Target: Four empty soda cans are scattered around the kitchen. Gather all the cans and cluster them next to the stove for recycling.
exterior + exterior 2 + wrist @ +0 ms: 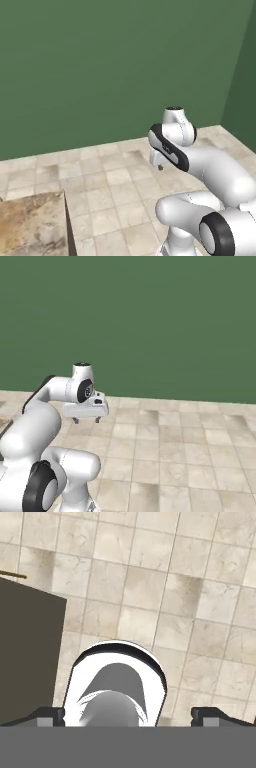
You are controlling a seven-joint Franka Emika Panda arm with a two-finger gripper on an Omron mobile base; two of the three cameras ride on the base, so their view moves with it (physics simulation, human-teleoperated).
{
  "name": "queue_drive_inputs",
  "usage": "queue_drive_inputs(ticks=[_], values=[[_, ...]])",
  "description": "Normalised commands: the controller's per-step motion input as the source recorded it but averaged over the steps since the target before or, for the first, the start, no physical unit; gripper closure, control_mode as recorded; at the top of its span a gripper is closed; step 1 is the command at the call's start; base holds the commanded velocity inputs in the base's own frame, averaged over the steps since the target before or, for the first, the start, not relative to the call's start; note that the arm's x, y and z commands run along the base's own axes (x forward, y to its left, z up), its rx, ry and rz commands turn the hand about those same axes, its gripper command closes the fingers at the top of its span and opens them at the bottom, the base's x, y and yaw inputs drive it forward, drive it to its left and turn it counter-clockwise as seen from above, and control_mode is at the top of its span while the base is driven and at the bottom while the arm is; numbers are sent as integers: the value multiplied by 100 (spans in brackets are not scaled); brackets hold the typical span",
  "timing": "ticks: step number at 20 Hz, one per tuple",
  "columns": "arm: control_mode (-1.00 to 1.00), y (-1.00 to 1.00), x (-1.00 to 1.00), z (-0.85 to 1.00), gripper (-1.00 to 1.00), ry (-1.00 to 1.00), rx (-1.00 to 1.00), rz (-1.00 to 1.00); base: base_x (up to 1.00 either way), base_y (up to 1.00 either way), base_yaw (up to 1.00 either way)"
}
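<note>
Hand (85, 419) hangs above the floor (165, 451), fingers pointing down, w/ nothing between them; in the right base view the two tips sit apart w/ a clear gap, so it reads as open wide and holding nothing. In the left base view the hand (159, 165) is seen mostly edge-on, just a small dark tip below the white wrist, in front of the arm's folded elbow. Arm is tucked back over its own base, forearm angled up toward the wall (115, 65). Wall is plain green, meeting the beige tiled floor along a straight line; a second, darker green wall (245, 95) joins it at a corner on the right of the left base view. Surface (30, 225), tan marbled stone, shows at the lower left of the left base view, its corner well away from the arm's base, its dark side face dropping to the floor. In the hand view the tips (47, 716) sit far apart at the bottom edge, tiled floor (200, 602) beyond them, and a dark brown panel (27, 657) stands at the left, prob. the side of that same surface, can't tell for sure. No can or stove can be placed from these views, so where they are can't be told. Floor tiles are pale w/ faint mottled patches.
</note>
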Motion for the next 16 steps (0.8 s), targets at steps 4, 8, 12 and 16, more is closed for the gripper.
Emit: queue_drive_inputs(ticks=[4,8,12,16], values=[[100,0,0,0,-100,0,0,0,75,1,18],[100,0,0,0,-100,0,0,0,73,0,28],[100,0,0,0,-100,0,0,0,60,0,44],[100,0,0,0,-100,0,0,0,44,0,63]])
